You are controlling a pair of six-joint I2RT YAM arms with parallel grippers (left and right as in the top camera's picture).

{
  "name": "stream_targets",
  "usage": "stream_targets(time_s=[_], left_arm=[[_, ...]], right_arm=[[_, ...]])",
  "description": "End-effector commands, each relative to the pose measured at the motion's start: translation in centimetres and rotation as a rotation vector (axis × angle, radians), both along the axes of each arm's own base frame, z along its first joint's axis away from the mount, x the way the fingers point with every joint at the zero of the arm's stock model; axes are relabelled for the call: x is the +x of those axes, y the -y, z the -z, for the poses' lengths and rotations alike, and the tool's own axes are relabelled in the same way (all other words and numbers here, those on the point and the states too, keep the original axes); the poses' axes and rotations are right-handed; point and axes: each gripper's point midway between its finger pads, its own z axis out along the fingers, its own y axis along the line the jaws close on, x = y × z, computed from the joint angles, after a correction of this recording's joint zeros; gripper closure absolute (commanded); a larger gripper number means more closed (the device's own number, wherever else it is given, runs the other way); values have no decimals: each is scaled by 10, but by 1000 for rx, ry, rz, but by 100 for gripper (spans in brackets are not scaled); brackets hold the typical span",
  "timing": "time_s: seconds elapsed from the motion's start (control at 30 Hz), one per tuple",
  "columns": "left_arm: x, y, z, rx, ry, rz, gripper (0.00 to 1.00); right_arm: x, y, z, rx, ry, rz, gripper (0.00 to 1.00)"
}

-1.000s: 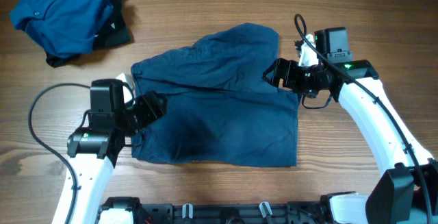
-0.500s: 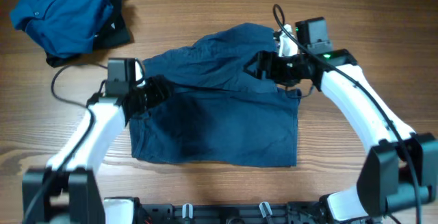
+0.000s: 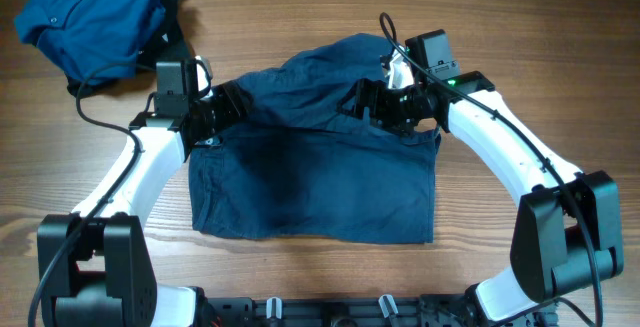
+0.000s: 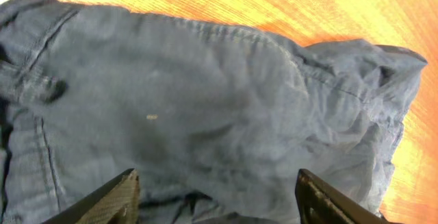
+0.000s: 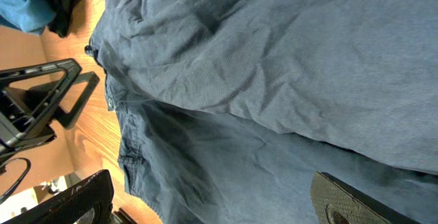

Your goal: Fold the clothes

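At the far-left back corner of the table [image 3: 530, 27] a bright blue shirt [image 3: 85, 17] lies bunched in a heap, with a bit of black cloth [image 3: 178, 47] showing from under its right side. Next comes the left arm, reaching in from the front-left with a black cable [image 3: 85, 127] looping beside it. The left claw [image 3: 232, 105] sits over the upper-left corner of the dark navy shorts [image 3: 310, 182], by the waistband edge, and it is released. The left wrist view shows its two fingers [image 4: 113, 200] spread wide, with only rumpled cloth below them and nothing pinched between. The shorts lie in the middle of the table, mostly flat along the front, while the back part is bunched into a rounded, creased hump toward the upper right. Over the near side of that hump, right of centre, hangs the right claw [image 3: 362, 102], also released. In the right wrist view its fingers [image 5: 349, 200] stand far apart above the wrinkled fabric, gripping none of it. The right arm curves in from the front-right, a thin cable [image 3: 384, 25] arching above its wrist. The surface is light brown wood with visible grain, and a black rail [image 3: 330, 312] with clips runs along the near edge.
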Motion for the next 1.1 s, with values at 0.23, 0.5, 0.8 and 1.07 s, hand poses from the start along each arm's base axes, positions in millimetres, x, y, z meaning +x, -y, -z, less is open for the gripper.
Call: stream_targets(time_s=[0.23,0.5,0.8,1.07], left_arm=[[-5,3,23,-152,-177,-231,35],[8,14,39,-213,-174,-216,31],[14,25,30,-276,-148,-170,39],[24,25,23,-284,-94,-165,71]], right_arm=[[1,-1,1,-12,-11,1,5],[-3,2,5,-34,-31,3,4],[-5,13,13,-101,-40,23,3],[-11,15,25,-110,-68,23,3]])
